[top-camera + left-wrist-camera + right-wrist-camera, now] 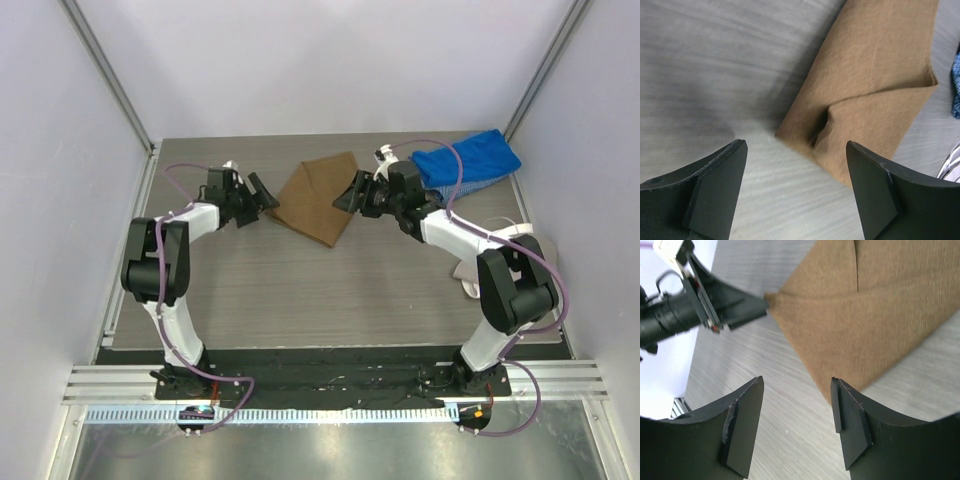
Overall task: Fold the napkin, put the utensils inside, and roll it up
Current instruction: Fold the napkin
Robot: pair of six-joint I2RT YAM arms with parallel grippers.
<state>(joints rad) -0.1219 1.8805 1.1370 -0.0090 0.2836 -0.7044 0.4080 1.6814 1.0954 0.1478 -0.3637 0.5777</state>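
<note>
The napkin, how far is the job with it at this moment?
Done: the napkin lies folded, one flap over the other. In hand: nothing; the left claw and right claw stand open and empty at its two sides. Left: placing the spoon, seen in no view, inside and rolling.

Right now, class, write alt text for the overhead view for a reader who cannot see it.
A folded tan napkin lies on a grey table between the open left hand and open right hand. A blue cloth sits far right.
</note>
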